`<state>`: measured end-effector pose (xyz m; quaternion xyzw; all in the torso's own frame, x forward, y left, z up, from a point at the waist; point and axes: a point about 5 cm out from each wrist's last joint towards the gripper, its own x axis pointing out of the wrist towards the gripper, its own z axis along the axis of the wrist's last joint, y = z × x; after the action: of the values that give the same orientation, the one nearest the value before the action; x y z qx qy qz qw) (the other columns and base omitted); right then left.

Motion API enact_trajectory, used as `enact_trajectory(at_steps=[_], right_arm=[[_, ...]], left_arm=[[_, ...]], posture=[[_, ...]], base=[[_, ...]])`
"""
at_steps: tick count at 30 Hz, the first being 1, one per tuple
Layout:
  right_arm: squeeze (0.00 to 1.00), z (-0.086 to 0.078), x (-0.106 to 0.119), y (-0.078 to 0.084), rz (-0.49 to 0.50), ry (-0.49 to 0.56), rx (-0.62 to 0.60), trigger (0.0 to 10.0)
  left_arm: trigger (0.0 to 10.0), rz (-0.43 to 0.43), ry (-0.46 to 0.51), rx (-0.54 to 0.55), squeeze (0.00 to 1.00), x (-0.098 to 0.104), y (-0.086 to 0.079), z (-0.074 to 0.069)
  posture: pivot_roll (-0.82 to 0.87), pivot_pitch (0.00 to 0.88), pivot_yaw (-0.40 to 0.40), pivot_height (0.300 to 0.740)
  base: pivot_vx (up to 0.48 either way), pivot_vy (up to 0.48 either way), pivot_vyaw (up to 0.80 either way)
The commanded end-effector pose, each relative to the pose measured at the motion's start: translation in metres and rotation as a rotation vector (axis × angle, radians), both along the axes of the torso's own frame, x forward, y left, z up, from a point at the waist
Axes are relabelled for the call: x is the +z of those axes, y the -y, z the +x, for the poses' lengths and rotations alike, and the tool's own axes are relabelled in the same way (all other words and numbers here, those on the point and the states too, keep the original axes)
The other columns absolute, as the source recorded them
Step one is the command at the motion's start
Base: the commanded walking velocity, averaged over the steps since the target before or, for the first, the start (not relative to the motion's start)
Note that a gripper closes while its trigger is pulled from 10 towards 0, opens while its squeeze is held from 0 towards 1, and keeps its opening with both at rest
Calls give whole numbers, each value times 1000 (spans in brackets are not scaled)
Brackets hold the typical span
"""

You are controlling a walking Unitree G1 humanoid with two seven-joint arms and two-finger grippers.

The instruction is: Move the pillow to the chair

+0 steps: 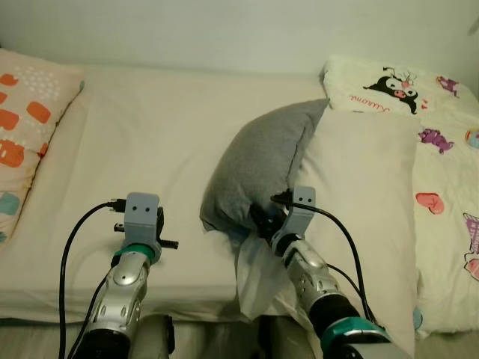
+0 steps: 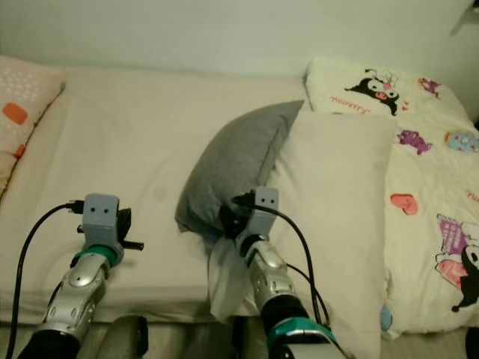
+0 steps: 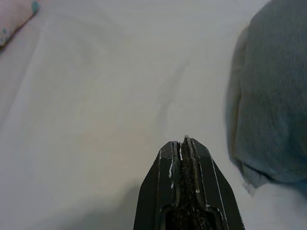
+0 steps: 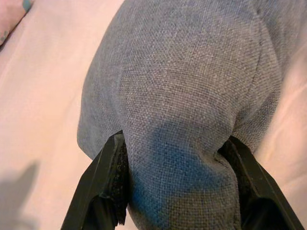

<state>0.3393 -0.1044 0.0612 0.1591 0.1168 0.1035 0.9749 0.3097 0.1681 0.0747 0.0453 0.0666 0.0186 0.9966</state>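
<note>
A grey pillow (image 1: 258, 168) lies on the cream bed sheet (image 1: 150, 127), leaning against some plain cream bedding (image 1: 359, 194). My right gripper (image 4: 175, 139) has the grey pillow's near end between its two black fingers (image 4: 112, 163), which press into the fabric on both sides. In the left eye view that gripper (image 1: 263, 219) sits at the pillow's lower corner. My left gripper (image 3: 184, 140) is shut with nothing in it, low over the bare sheet to the left of the grey pillow (image 3: 273, 96).
A cartoon-print quilt (image 1: 441, 149) covers the right side of the bed. An orange-patterned pillow (image 1: 22, 112) lies at the far left. A pale wall (image 1: 224, 30) runs behind the bed. The mattress's front edge (image 1: 194, 307) is just before me.
</note>
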Motion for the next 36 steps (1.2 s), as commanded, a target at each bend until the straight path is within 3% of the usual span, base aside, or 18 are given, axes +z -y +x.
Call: enact_trajectory(at_steps=[1,17,26,36], right_arm=[[0,0,1,5,4,13,-29,10000],[0,-10,-10,14,5,-4,-71,10000],[0,-13,-13,33,-13,-11,-148,10000],[0,-14,-15,36,-42,-12,-169,10000]], left_arm=[[10000,4,-21,-7,0,-7,1,-4],[10000,10,-25,-23,0,-7,0,-4],[10000,20,-24,-34,0,-5,-1,-1],[10000,32,-32,-36,0,-6,-2,0]], posture=[[79,13,-25,680],[80,21,-9,740],[81,18,4,740],[82,13,10,740]], base=[[0,0,0],[0,0,0],[0,0,0],[0,0,0]])
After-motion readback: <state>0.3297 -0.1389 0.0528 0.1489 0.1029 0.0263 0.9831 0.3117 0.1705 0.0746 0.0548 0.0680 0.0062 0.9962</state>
